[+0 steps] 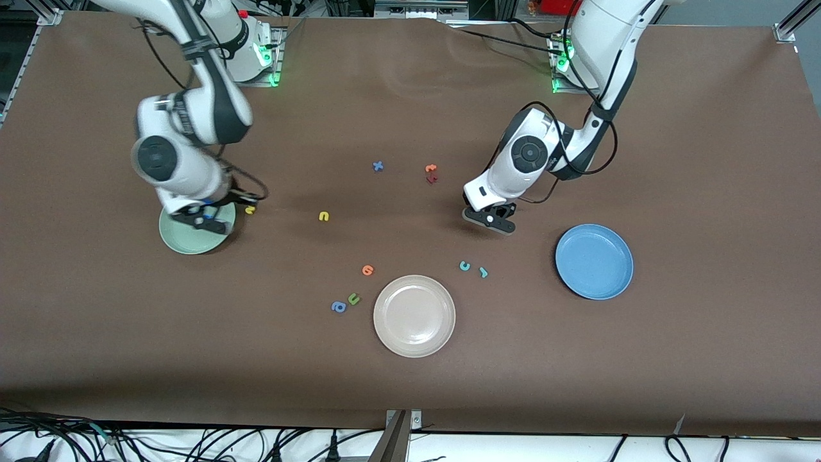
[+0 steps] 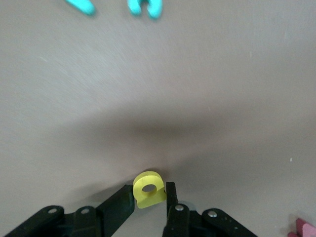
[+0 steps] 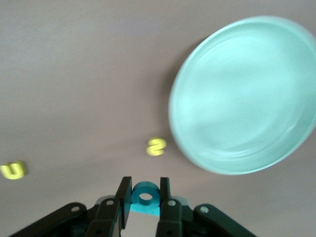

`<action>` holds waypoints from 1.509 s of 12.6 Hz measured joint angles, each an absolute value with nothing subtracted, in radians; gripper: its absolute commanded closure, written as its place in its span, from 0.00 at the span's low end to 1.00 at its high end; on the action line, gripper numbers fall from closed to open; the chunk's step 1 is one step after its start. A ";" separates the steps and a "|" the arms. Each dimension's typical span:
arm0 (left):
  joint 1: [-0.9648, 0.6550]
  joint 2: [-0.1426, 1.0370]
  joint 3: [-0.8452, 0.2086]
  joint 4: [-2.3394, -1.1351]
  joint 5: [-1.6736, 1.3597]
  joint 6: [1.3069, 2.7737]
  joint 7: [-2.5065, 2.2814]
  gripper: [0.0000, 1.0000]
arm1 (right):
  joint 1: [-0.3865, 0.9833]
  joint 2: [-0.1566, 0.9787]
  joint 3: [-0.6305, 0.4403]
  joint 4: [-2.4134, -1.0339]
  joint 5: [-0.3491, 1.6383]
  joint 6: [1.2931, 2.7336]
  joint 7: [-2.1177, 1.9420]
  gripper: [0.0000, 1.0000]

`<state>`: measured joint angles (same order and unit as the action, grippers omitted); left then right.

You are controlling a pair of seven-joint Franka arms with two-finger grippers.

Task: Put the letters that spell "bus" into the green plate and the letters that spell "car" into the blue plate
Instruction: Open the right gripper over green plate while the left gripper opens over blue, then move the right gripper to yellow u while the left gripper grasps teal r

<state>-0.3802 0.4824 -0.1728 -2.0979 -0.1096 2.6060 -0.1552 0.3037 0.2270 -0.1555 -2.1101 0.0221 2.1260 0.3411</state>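
Note:
My right gripper (image 1: 205, 221) (image 3: 144, 190) is shut on the teal "b" (image 3: 145, 196), up by the rim of the green plate (image 1: 186, 242) (image 3: 247, 94). The yellow "s" (image 1: 250, 209) (image 3: 156, 146) lies just beside that plate, and the yellow "u" (image 1: 324, 217) (image 3: 14, 170) lies farther toward the table's middle. Low over the table, my left gripper (image 1: 490, 219) (image 2: 150, 195) is shut on the yellow "a" (image 2: 148, 190). The teal "c" (image 1: 464, 265) (image 2: 145, 6) and teal "r" (image 1: 483, 272) (image 2: 81, 5) lie nearer the front camera than it. The blue plate (image 1: 594, 261) sits toward the left arm's end.
A beige-white plate (image 1: 414, 314) lies near the front middle. A blue "x" (image 1: 378, 166) and orange and red letters (image 1: 431, 173) lie mid-table. An orange letter (image 1: 367, 270), a green "u" (image 1: 353, 298) and a blue "a" (image 1: 338, 307) lie beside the beige plate.

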 measured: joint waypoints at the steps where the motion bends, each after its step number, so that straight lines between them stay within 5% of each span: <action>1: -0.351 0.463 -0.170 -2.086 -0.110 2.592 -0.143 0.76 | 0.301 0.231 -0.204 -2.109 0.022 2.122 0.244 0.83; 5: -0.171 0.411 -0.166 -2.059 -0.109 2.555 0.053 0.75 | 0.231 0.326 -0.285 -2.115 0.022 2.210 -0.042 0.81; 6: -0.114 0.409 -0.164 -2.055 -0.109 2.552 0.140 0.73 | 0.211 0.359 -0.285 -2.116 0.022 2.239 -0.078 0.64; 7: -0.055 0.409 -0.163 -2.053 -0.109 2.550 0.232 0.73 | 0.200 0.385 -0.285 -2.117 0.022 2.257 -0.097 0.21; 8: -0.001 0.411 -0.162 -2.053 -0.109 2.545 0.312 0.56 | 0.197 0.402 -0.285 -2.117 0.022 2.265 -0.102 0.02; 9: 0.041 0.415 -0.162 -2.054 -0.109 2.540 0.369 0.07 | 0.198 0.409 -0.284 -2.117 0.022 2.268 -0.102 0.02; 10: 0.064 0.422 -0.162 -2.054 -0.109 2.537 0.399 0.00 | 0.199 0.408 -0.282 -2.116 0.024 2.269 -0.102 0.02; 14: 0.060 0.429 -0.219 -2.046 -0.109 2.537 0.367 0.00 | 0.202 0.352 -0.227 -2.102 0.047 2.216 -0.002 0.02; 19: -0.067 0.471 -0.298 -1.956 -0.109 2.537 0.166 0.03 | 0.216 0.272 0.037 -2.100 0.050 2.195 0.498 0.02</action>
<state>-0.0673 0.4707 -0.2983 -1.9562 -0.1094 2.5367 0.1662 0.2160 0.2723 0.0371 -2.0998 0.0500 2.1950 0.4985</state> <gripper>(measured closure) 0.004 0.018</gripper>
